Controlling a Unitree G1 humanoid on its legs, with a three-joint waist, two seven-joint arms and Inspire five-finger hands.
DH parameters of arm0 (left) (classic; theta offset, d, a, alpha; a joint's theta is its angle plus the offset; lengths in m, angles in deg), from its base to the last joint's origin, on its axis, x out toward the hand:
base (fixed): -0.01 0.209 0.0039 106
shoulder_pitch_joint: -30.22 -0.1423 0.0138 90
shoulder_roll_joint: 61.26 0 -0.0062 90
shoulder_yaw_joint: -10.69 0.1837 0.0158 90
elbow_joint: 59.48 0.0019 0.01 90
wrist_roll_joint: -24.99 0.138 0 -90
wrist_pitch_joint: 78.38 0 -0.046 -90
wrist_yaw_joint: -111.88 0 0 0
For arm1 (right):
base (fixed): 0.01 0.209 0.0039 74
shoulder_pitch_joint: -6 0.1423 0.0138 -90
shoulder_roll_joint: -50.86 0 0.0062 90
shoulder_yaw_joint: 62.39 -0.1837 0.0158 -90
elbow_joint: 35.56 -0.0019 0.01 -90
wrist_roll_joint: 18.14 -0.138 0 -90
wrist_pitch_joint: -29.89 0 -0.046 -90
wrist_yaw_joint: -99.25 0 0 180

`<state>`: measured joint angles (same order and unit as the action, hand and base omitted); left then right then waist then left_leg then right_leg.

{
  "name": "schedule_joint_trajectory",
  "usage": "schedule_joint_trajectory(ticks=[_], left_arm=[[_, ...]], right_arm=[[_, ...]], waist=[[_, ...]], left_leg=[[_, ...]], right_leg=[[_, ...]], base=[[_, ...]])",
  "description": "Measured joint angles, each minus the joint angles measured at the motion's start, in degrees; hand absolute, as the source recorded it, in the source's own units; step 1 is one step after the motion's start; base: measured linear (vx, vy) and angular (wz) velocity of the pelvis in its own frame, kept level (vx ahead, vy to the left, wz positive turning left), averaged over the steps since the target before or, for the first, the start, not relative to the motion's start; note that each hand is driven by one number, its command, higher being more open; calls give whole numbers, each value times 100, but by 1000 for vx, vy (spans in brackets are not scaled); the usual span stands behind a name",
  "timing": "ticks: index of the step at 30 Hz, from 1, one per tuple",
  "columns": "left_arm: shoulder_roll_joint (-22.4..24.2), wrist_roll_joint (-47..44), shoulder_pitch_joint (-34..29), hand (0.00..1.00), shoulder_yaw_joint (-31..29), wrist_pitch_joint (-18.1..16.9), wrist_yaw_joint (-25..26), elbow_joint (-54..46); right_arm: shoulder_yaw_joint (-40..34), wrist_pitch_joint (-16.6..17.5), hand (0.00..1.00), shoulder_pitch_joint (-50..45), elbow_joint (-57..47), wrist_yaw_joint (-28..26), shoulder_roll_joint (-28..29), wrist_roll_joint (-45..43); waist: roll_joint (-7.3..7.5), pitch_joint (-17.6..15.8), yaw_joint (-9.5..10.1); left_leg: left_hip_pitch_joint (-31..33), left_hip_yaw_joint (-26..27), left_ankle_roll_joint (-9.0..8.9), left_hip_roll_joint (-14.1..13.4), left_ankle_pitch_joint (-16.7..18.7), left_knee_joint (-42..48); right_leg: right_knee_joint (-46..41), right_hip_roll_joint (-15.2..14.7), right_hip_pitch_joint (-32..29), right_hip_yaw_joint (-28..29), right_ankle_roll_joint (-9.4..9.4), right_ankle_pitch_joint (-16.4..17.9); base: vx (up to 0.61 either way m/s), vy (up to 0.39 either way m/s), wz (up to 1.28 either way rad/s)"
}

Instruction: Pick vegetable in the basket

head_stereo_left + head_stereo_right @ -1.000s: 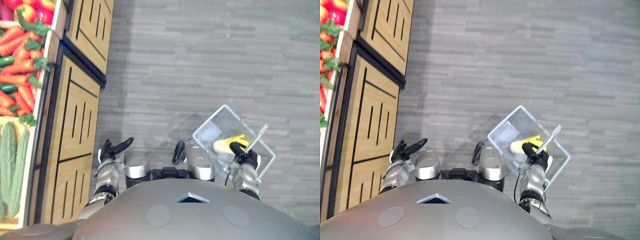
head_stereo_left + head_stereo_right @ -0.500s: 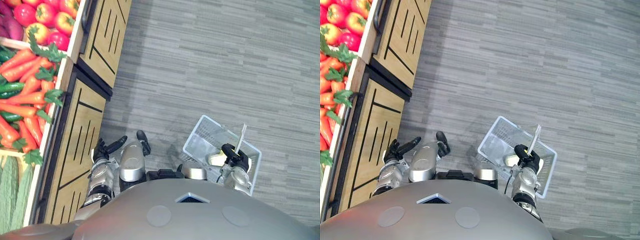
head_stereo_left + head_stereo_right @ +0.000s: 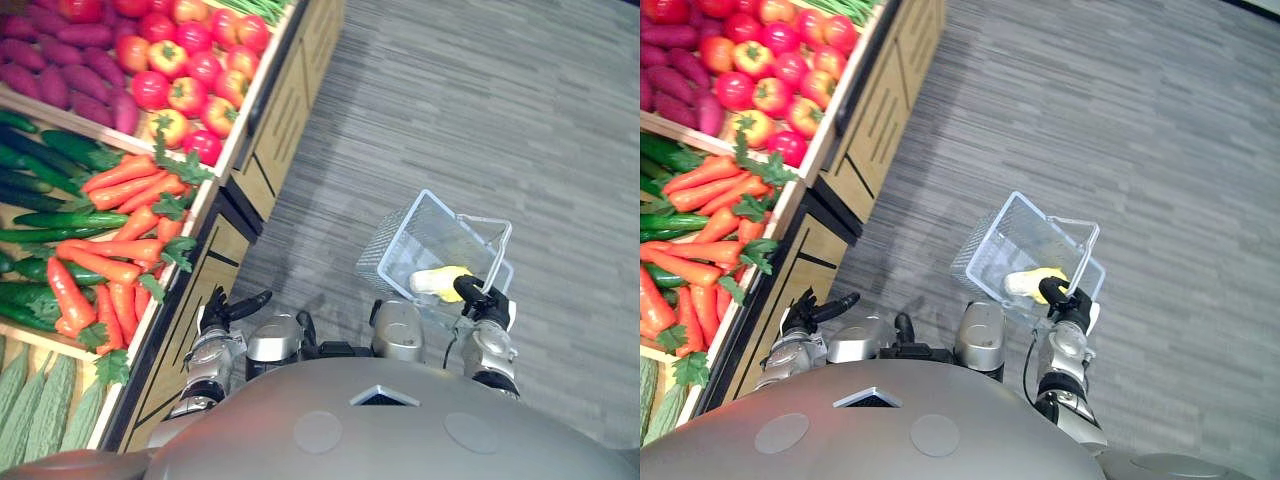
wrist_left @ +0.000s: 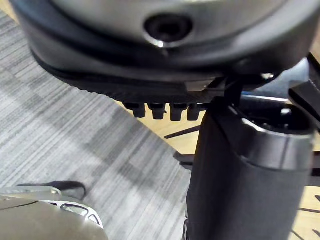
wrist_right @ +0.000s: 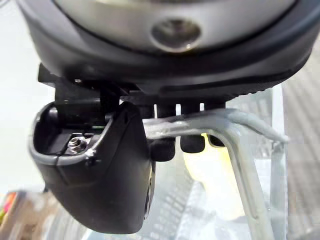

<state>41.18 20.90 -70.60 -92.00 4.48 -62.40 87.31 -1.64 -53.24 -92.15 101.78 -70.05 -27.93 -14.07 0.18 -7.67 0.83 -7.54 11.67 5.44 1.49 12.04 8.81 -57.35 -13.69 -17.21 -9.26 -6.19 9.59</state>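
**Robot beside a produce stand, basket hanging from its right hand**

Closest to us, the dark left hand [image 3: 224, 312] hangs low beside the light wooden produce stand [image 3: 280, 130]. Its fingers are loose and spread and it holds nothing. We judge it is free so it can reach for produce.

On the other side, the dark right hand [image 3: 484, 305] is curled tight around the grey bar handle [image 5: 235, 145] of a clear mesh-walled shopping basket [image 3: 415, 220]. The fingers hook over the bar, so the basket hangs from them. It sits off to the right, probably so it stays clear of the reaching arm. A pale yellow vegetable [image 3: 437, 281] already lies inside the basket, just below the hand. We cannot tell what kind it is.

On the stand to the left, nearest us, lie ridged pale green gourds [image 3: 45, 410]. Beyond them are orange carrots with leafy tops [image 3: 120, 250] mixed with dark green cucumbers [image 3: 60, 218]. Further back are red and orange tomatoes [image 3: 190, 70] beside purple sweet potatoes [image 3: 60, 65]. Grey plank flooring [image 3: 480, 100] stretches away beyond the basket. The next pick seems to call for lifting the left hand up to the shelf.
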Motion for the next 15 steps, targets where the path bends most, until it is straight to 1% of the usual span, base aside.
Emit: schedule_joint_trajectory(ticks=[1, 2, 3, 4, 5, 6, 7, 8, 9, 10, 11, 12, 14, 15], left_arm=[[84, 40, 6, 100, -219, -6, -6, 11], [128, 41, 7, 100, -309, -7, 5, 9], [179, 42, 8, 100, -429, -16, 13, 7], [212, 38, 11, 100, -590, -15, 4, 1], [207, 43, -43, 100, -732, -17, 19, -6], [199, 26, -64, 100, -822, -13, 17, -12], [113, 19, -94, 100, -919, -14, 26, -34], [162, 14, -42, 100, -955, 44, 35, 43], [311, -2, -76, 100, -1026, 58, 1, 21], [358, -33, -87, 100, -1033, 58, -1, 1], [449, -104, -100, 100, -1067, 68, 14, 2], [477, -130, -100, 100, -1081, 69, 26, 3], [496, -277, -92, 100, -1079, 70, 17, 5], [486, -295, -87, 100, -1063, 69, 7, 7]], right_arm=[[-12, 2, 0, -105, -157, 14, 14, 0], [-12, 2, 0, -176, -246, 14, 26, 0], [-13, 6, 0, -258, -351, 12, 44, 1], [-57, 6, 0, -273, -387, 10, 86, 0], [-49, 5, 0, -294, -389, 4, 141, 1], [-41, 5, 0, -317, -407, -5, 184, 4], [1, 6, 0, -436, -493, -11, 330, 10], [-4, -17, 0, -444, -494, -12, 293, 9], [-13, -17, 0, -421, -603, -15, 270, 9], [-13, -17, 0, -369, -648, -17, 263, 9], [-12, -17, 0, -236, -695, -39, 221, 12], [-11, -17, 0, -195, -695, -54, 215, 12], [1, -18, 0, -87, -689, -80, 211, 21], [1, -17, 0, -59, -648, -87, 194, 24]], waist=[[11, -18, -14], [-4, -12, -20], [-31, -15, -7], [13, -18, 53], [103, 20, 113], [190, 48, 120], [386, 96, 143], [216, 105, 211], [72, 183, 245], [-1, 189, 253], [-87, 198, 248], [-102, 204, 251], [-138, 213, 248], [-142, 214, 242]], left_leg=[[-101, -358, -29, -50, 50, 71], [-89, -513, -78, -116, 138, 173], [-54, -735, -224, -212, 317, 362], [-71, -983, -387, -300, 528, 535], [-65, -1215, -556, -357, 749, 727], [-55, -1354, -648, -377, 876, 829], [-55, -1636, -848, -396, 1118, 1007], [-55, -1826, -986, -639, 1246, 1158], [37, -1867, -1070, -902, 1188, 1176], [29, -1870, -1147, -986, 1096, 1111], [14, -1958, -1248, -1119, 844, 910], [15, -1999, -1261, -1150, 742, 854], [121, -2145, -1264, -1271, 405, 796], [150, -2220, -1264, -1318, 286, 792]], right_leg=[[1041, 169, -120, 288, -25, 8], [1572, 274, -128, 500, -40, -3], [2347, 400, -82, 826, -80, -64], [3248, 462, 31, 1181, -132, -172], [3795, 411, 75, 1311, -101, -474], [3913, 356, 125, 1293, -105, -641], [3928, 224, 228, 1219, -232, -982], [3577, 320, 228, 894, -303, -767], [3398, 428, 214, 577, -198, -496], [3300, 447, 214, 467, -139, -385], [3090, 467, 212, 249, -19, -181], [3040, 465, 217, 178, 25, -116], [3070, 501, 318, -85, 156, -11], [3140, 533, 394, -183, 181, 2]], base=[[331, -149, 123], [396, -229, 143], [325, -256, 125], [413, -361, 133], [364, -350, 116], [426, -455, 129], [349, -411, 118], [403, -488, 134], [279, -344, 87], [368, -465, 94], [284, -368, 63], [263, -358, 65], [200, -271, 50], [230, -314, 45]])
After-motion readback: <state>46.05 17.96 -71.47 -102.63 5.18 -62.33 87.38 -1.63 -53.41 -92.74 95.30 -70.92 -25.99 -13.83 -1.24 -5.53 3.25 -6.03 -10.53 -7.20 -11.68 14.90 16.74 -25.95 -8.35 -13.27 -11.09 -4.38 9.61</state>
